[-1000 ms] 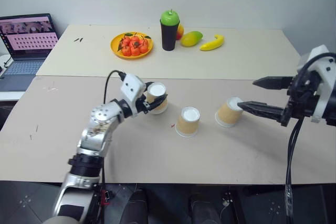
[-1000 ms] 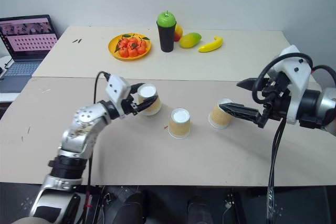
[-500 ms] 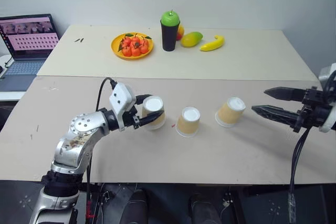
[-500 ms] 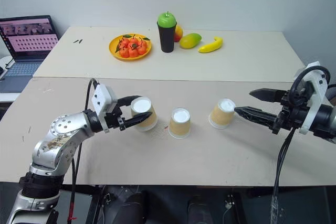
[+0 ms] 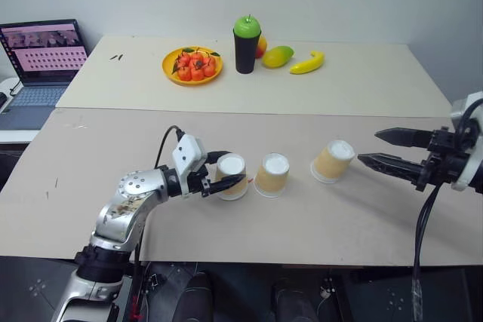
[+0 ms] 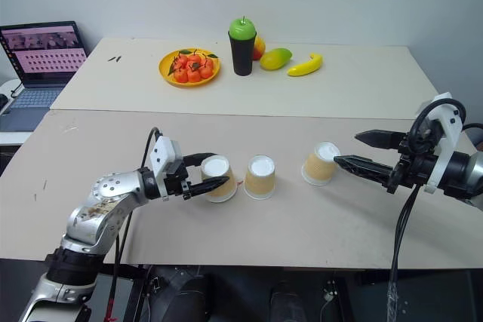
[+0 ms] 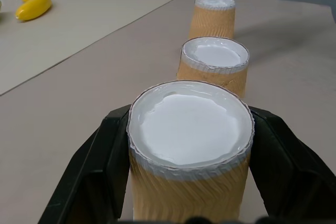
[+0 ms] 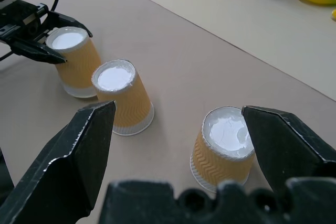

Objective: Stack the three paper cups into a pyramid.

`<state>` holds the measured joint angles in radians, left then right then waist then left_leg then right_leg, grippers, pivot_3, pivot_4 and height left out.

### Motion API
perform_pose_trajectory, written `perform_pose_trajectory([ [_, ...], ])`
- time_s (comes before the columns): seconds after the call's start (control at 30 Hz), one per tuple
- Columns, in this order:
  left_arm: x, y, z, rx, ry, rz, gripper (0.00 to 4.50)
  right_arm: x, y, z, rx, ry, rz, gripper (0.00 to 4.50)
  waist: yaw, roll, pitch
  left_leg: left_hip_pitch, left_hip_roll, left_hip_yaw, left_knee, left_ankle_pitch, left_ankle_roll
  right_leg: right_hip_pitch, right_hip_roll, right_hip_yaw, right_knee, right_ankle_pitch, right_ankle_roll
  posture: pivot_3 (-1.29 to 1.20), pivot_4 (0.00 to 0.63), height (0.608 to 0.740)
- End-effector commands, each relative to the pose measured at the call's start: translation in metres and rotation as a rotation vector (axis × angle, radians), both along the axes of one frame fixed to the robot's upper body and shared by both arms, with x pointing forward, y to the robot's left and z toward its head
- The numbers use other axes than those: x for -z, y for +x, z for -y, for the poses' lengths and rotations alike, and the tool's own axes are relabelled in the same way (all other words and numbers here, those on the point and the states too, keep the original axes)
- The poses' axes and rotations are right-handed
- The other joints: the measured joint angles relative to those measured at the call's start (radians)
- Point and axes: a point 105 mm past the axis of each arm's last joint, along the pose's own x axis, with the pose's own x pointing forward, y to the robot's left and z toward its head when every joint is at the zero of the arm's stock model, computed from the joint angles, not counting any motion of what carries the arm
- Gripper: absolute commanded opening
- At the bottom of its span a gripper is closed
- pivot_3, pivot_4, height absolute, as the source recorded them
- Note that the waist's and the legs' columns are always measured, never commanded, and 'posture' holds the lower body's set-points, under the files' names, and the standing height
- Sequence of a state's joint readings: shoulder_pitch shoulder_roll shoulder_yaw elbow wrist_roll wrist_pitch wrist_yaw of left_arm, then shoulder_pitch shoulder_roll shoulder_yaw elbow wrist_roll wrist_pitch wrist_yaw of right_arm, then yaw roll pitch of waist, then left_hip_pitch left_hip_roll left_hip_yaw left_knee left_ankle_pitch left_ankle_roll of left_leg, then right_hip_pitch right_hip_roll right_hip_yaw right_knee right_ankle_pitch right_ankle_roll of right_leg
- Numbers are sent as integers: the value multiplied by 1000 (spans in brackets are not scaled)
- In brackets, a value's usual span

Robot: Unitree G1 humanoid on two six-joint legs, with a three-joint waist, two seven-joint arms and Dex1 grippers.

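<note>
no pyramid yet: all three cups sit upside down in a row on the table point(image 5: 90, 186), the left gripper point(image 5: 220, 175) clamped on the left cup point(image 5: 231, 176) just beside the middle cup point(image 5: 272, 175), the right gripper point(image 5: 373, 148) spread wide near the right cup point(image 5: 332, 161).

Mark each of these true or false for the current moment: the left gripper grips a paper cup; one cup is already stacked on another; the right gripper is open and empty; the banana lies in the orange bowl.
1. The left gripper grips a paper cup. True.
2. One cup is stacked on another. False: all three stand upside down on the table, including the middle cup and the right cup.
3. The right gripper is open and empty. True.
4. The banana lies in the bowl. False: it lies on the far table, apart from it.
</note>
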<state>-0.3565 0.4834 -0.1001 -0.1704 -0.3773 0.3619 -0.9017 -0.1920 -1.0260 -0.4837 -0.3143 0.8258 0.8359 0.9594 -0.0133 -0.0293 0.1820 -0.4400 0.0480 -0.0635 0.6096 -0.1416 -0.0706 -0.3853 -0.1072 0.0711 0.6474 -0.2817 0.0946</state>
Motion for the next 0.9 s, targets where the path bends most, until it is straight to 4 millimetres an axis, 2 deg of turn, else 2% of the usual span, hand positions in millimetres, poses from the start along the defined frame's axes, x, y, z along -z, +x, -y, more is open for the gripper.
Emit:
perform_pose_trajectory([
  [0.03,-8,4,8,44,-11,49,3027,-16,-4,2,14,-17,81,4500,0,0,0,0,0,0,0,0,0,0,0,0,0,0,0,0,150,735],
  [0.27,-6,10,12,71,-8,54,3027,-15,-10,4,39,-27,85,4500,-1,0,0,0,0,0,0,0,0,0,0,0,0,0,0,0,150,735],
  [0.53,-3,8,13,91,-3,43,3027,-17,-9,2,58,-31,89,4500,-1,0,0,0,0,0,0,0,0,0,0,0,0,0,0,0,150,735],
  [0.6,-1,7,13,96,10,46,3691,-18,-8,1,57,-33,89,4500,-1,0,0,0,0,0,0,0,0,0,0,0,0,0,0,0,150,735],
  [0.63,-1,6,13,97,12,47,3877,-18,-8,0,57,-34,90,4500,-1,0,0,0,0,0,0,0,0,0,0,0,0,0,0,0,150,735],
  [0.67,-1,6,13,98,13,47,4340,-19,-8,0,57,-34,90,4500,-2,0,0,0,0,0,0,0,0,0,0,0,0,0,0,0,150,735],
  [0.8,-6,8,12,81,-6,42,4439,-18,-7,-2,56,-35,87,4500,-1,0,0,0,0,0,0,0,0,0,0,0,0,0,0,0,150,735],
  [0.9,-29,14,11,50,-73,32,4439,-18,-5,-2,52,-34,87,4500,-2,0,0,0,0,0,0,0,0,0,0,0,0,0,0,0,150,735],
])
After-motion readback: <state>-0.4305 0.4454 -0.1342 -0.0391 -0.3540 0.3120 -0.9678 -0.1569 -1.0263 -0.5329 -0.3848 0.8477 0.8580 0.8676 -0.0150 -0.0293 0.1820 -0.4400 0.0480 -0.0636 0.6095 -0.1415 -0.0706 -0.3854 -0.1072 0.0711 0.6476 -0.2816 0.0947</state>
